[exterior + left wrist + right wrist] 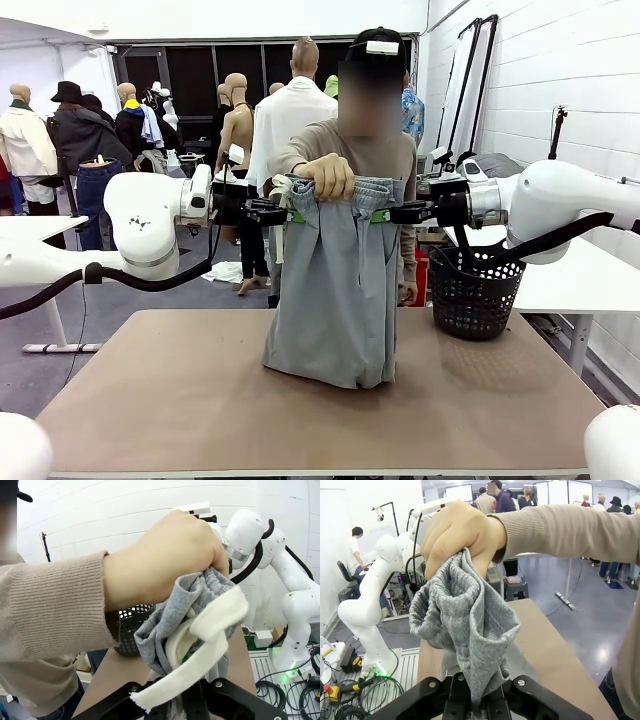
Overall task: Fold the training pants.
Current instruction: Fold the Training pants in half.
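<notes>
my left tool (291, 214) is clamped tight on one end of the waistband of the light grey soft jersey training pants (337, 290), and my right tool (380, 214) is clamped just as tight on the other end. between them the gathered elastic waistband is stretched level in the air above the tan flat counter (150, 400), in front of the person's chest. the pants hang straight down from it in a narrow column, and their lower end hangs smooth over the counter near the middle.

the person's hand (330, 176) grips the waistband from above, midway between my two tools. in my left wrist view that hand (165, 562) closes over the bunched grey fabric (172, 625) just beyond my fingers, and a pale cream flat drawstring (200, 652) loops out of the band and trails down toward the tool. in my right wrist view the same hand (457, 535) pinches the grey jersey (465, 625), which drops in folds into my closed jaws.

a black plastic mesh basket (475, 290) stands on the counter's right side, near the pants but apart from them.

i can read no brand, label or writing on the pants, the basket or the arms.
</notes>
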Robot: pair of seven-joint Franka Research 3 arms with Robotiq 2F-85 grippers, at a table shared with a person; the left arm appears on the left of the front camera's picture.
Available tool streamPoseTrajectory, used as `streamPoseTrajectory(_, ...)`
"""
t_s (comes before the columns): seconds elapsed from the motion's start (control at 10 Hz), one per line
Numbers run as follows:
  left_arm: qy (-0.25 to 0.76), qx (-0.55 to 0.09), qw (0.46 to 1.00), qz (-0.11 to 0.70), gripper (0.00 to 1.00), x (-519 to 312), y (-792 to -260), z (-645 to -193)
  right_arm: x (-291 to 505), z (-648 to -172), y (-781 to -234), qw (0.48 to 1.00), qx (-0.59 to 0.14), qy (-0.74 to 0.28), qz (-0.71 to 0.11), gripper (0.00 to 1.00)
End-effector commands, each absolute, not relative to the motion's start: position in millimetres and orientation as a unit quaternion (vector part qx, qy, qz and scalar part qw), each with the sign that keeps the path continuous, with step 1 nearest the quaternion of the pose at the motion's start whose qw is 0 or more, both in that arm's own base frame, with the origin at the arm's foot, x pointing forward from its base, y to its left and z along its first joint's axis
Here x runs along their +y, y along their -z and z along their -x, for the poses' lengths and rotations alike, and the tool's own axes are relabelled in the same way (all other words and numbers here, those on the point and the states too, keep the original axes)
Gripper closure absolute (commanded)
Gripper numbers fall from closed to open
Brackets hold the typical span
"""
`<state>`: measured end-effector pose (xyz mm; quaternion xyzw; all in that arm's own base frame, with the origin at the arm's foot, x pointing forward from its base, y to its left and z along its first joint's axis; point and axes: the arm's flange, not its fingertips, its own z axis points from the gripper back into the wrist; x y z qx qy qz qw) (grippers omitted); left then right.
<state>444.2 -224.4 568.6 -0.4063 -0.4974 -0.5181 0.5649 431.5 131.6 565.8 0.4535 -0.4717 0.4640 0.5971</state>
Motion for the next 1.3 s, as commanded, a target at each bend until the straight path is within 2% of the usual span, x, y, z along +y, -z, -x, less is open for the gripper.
streamPoseTrajectory(0.0, 0.519, -0.497, 0.564, 0.406, 1.0, -225.0, -569.0, -443.7, 132.8, -431.2, -565.5, 0.597, -0.471, -0.465, -0.453, 1.0)
streamPoseTrajectory(1.2, 0.519, -0.497, 0.564, 0.406, 1.0, -225.0, -569.0, -443.7, 132.8, -431.2, -565.5, 0.597, -0.471, -0.465, -0.453, 1.0)
